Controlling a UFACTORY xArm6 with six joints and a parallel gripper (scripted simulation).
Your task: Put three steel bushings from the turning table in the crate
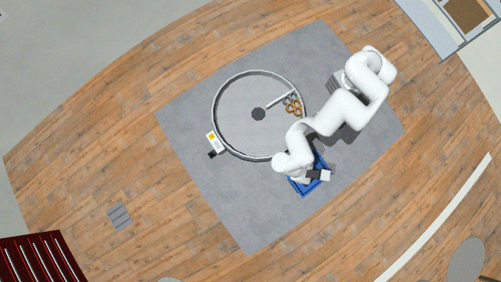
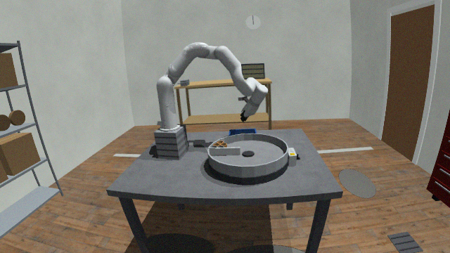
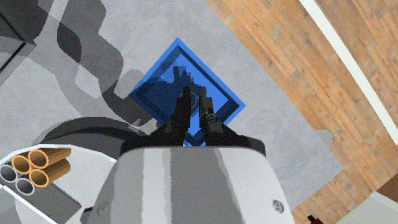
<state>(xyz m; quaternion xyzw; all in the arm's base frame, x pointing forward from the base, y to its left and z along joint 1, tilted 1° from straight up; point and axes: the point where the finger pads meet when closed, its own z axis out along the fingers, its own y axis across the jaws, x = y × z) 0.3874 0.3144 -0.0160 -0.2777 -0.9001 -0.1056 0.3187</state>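
My gripper (image 3: 194, 95) hangs above the blue crate (image 3: 192, 96), its fingers nearly together with a narrow gap and nothing held between them. In the side view it (image 2: 242, 119) is well above the crate (image 2: 242, 131). From overhead the arm's wrist covers most of the crate (image 1: 309, 185). The crate's inside is in shadow and its contents are unclear. On the turning table (image 1: 256, 113), two grey steel bushings (image 3: 15, 179) and three brass bushings (image 3: 42, 165) lie together against a divider bar (image 1: 279, 99) near the rim.
The arm's base block (image 2: 170, 142) stands at the table's back left. A small yellow-marked control box (image 1: 215, 142) sits against the turning table's rim. A dark hub (image 1: 258, 113) marks the turning table's centre.
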